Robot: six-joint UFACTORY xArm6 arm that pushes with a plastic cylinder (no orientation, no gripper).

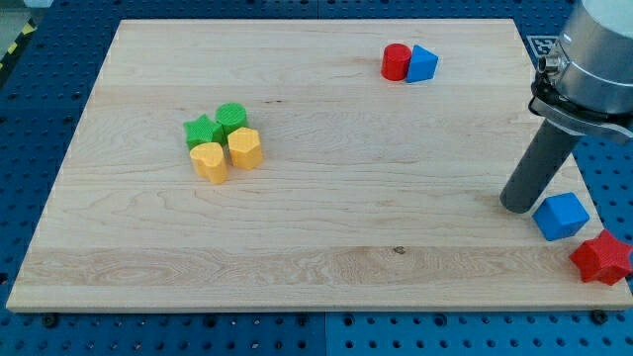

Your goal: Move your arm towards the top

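Observation:
My tip (519, 205) rests on the wooden board (297, 227) near its right edge, at mid height. A blue cube (561, 216) lies just to the right of the tip, at the board's edge. A red star block (601, 258) lies further right and lower, at the board's lower right corner. A red cylinder (396, 62) and a blue block (422, 63) touch each other at the view's top, well up and left of the tip. A green star (202, 132), a green cylinder (231, 118), a yellow heart-like block (209, 161) and a yellow block (244, 147) cluster at the left.
The board sits on a blue perforated table (30, 109). The arm's grey body (598, 49) hangs over the board's upper right corner. A black and white marker (539, 44) shows beside it.

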